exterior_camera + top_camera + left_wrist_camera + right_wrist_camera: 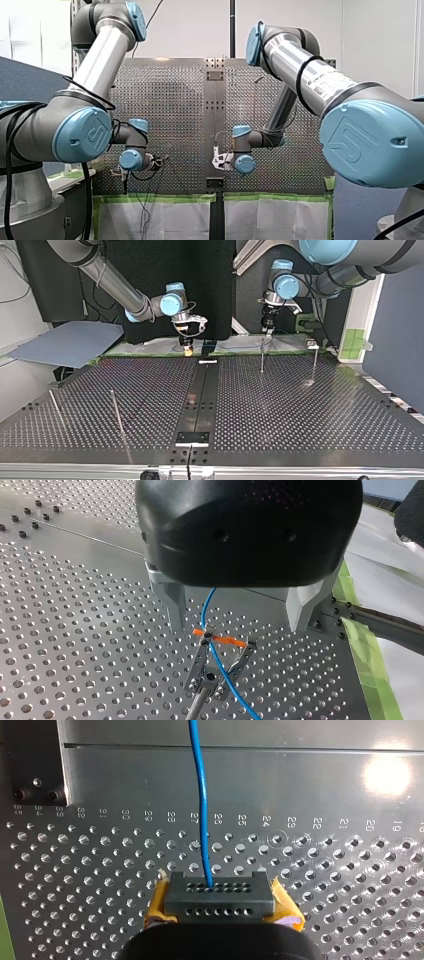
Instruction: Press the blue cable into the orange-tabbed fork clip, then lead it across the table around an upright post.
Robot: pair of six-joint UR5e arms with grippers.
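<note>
My left gripper [240,617] hangs over the clip [198,662] with its metal fingers [172,605] spread wide and nothing between them. The blue cable [204,611] comes out from under it, crosses the orange tab [227,641] and runs on between the clip's two prongs. My right gripper [222,909] is clamped on a dark block [220,895] at the cable's end, yellow pads [156,906] either side, and the cable leads straight ahead over the table [325,870].
</note>
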